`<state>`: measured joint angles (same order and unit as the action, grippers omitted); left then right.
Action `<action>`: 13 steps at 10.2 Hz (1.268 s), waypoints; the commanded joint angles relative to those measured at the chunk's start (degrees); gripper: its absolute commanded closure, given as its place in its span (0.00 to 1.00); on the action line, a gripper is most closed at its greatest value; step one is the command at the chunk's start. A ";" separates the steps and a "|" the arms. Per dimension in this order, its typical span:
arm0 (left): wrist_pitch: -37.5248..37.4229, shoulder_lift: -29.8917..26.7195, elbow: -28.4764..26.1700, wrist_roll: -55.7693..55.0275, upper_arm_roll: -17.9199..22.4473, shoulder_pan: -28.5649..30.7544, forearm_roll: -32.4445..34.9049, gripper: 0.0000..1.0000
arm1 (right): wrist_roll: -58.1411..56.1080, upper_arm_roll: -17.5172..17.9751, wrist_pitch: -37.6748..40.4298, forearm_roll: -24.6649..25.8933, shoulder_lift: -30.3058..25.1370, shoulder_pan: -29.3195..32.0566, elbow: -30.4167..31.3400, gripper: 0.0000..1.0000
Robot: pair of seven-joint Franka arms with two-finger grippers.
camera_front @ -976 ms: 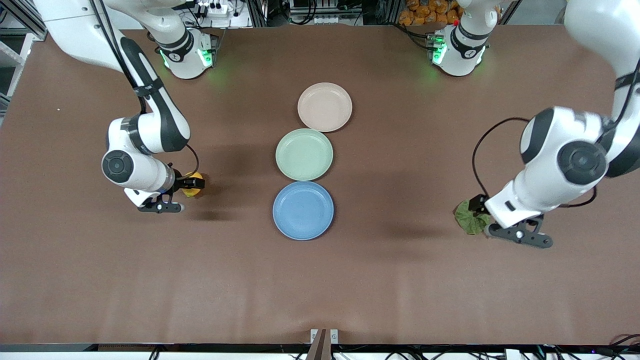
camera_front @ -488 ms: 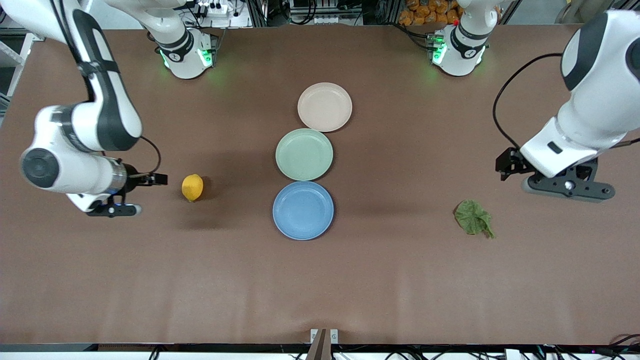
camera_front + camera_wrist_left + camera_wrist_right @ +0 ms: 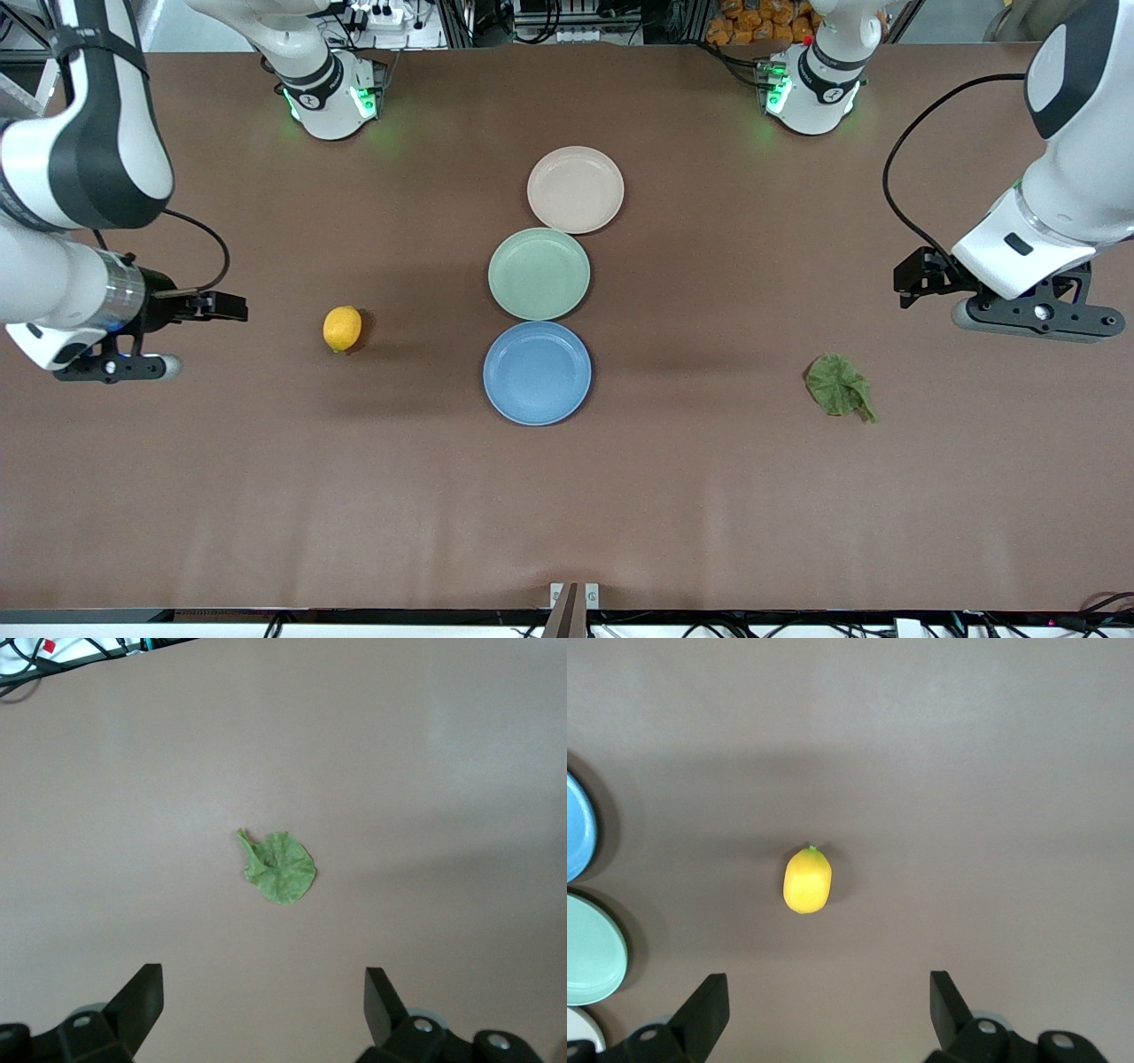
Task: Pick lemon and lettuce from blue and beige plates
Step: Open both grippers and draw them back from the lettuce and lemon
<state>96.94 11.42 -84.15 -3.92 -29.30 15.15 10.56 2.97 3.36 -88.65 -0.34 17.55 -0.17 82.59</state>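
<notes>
The lemon (image 3: 342, 328) lies on the bare table toward the right arm's end, apart from the plates; it also shows in the right wrist view (image 3: 807, 881). The lettuce (image 3: 838, 385) lies flat on the table toward the left arm's end, and shows in the left wrist view (image 3: 279, 866). The blue plate (image 3: 537, 373) and the beige plate (image 3: 575, 190) are empty. My right gripper (image 3: 217, 307) (image 3: 828, 992) is open and empty, raised over the table beside the lemon. My left gripper (image 3: 921, 275) is open and empty, raised over the table by the lettuce (image 3: 263, 988).
A pale green plate (image 3: 539, 273), also empty, sits between the blue and beige plates in a row at mid-table. The blue plate (image 3: 576, 824) and green plate (image 3: 594, 948) edge into the right wrist view. The arm bases stand along the table's back edge.
Both grippers have let go and risen: the right one off the lemon, the left one off the lettuce. Each has drawn back toward its own end of the table.
</notes>
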 commanded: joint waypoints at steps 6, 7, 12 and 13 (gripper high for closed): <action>-1.84 -2.45 0.74 -5.90 0.12 1.73 -6.16 0.00 | -4.55 0.16 7.96 2.44 -5.07 0.88 -5.42 0.00; -2.37 -2.62 0.74 -7.75 -0.05 1.73 -6.60 0.00 | -4.47 0.24 9.01 2.71 -6.29 0.87 -5.42 0.00; -3.60 -4.29 0.74 -8.12 0.12 1.73 -7.05 0.00 | -4.73 -0.28 6.23 3.68 -15.08 0.35 2.20 0.00; -3.95 -4.82 0.74 -8.04 0.29 1.81 -6.96 0.00 | -4.64 -0.28 3.33 3.76 -15.70 -0.44 4.49 0.00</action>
<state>94.30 8.54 -83.13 -11.29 -29.16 16.53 4.84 -1.03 3.03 -81.56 2.42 4.30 0.11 81.61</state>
